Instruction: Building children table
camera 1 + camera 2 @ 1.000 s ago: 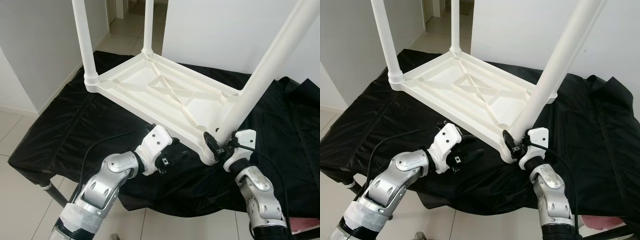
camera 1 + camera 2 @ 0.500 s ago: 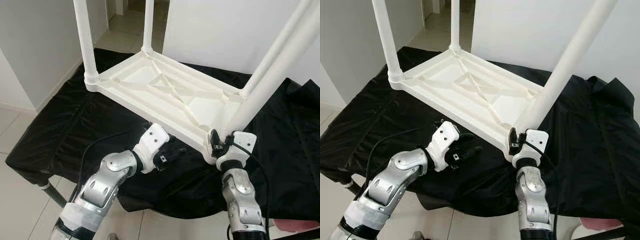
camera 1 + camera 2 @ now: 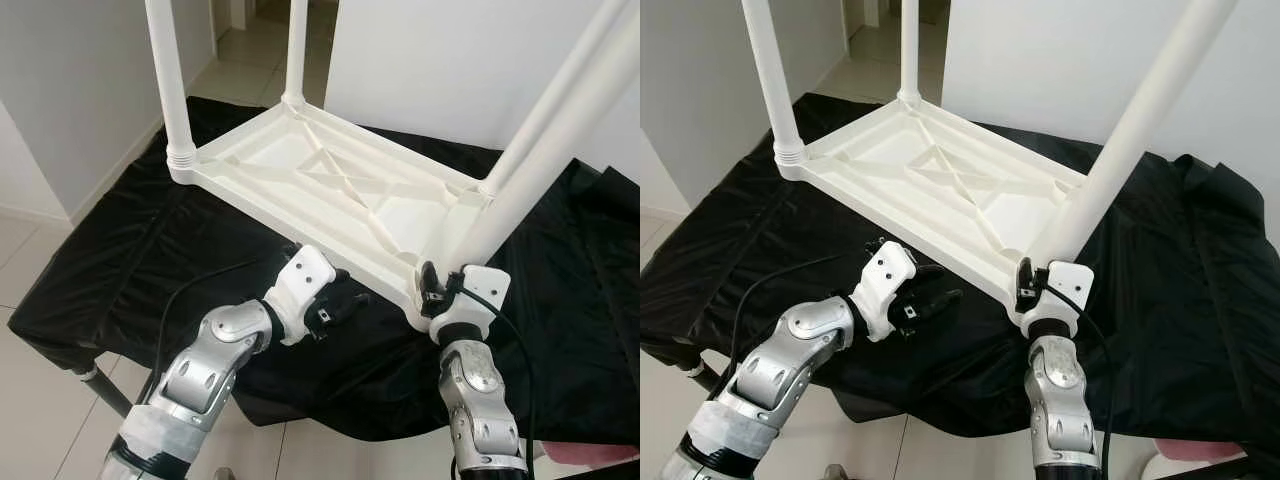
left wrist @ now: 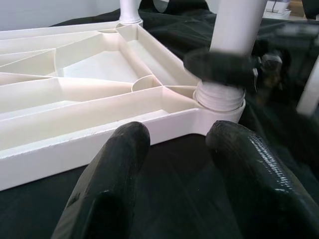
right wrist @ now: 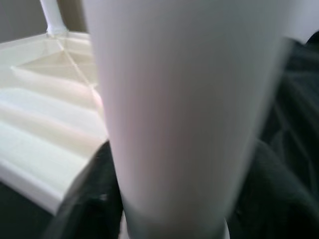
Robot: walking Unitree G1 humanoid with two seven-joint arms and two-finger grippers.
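A white plastic children's table (image 3: 262, 186) lies upside down on a black cloth (image 3: 160, 260). Three of its legs stand upright: one at the left corner (image 3: 166, 80), one at the back (image 3: 295, 50) and one at the far right (image 3: 560, 85). My right gripper (image 3: 432, 285) is shut on the base of the fourth leg (image 3: 530, 175), which leans at the table's near right corner socket (image 4: 219, 94). The right wrist view has that leg (image 5: 184, 109) between dark fingers (image 5: 89, 199). My left gripper (image 3: 345, 300) is open just above the cloth, beside the table's front edge, and holds nothing.
The cloth covers a low stand with a metal leg (image 3: 100, 382) at the near left. Tiled floor (image 3: 30, 260) lies to the left, with white walls behind and a doorway at the back. A pink object (image 3: 600, 455) sits at the lower right.
My right forearm has swung left to stand nearly upright under the leg's base, and the held leg now leans further right. The left gripper has edged slightly toward the table.
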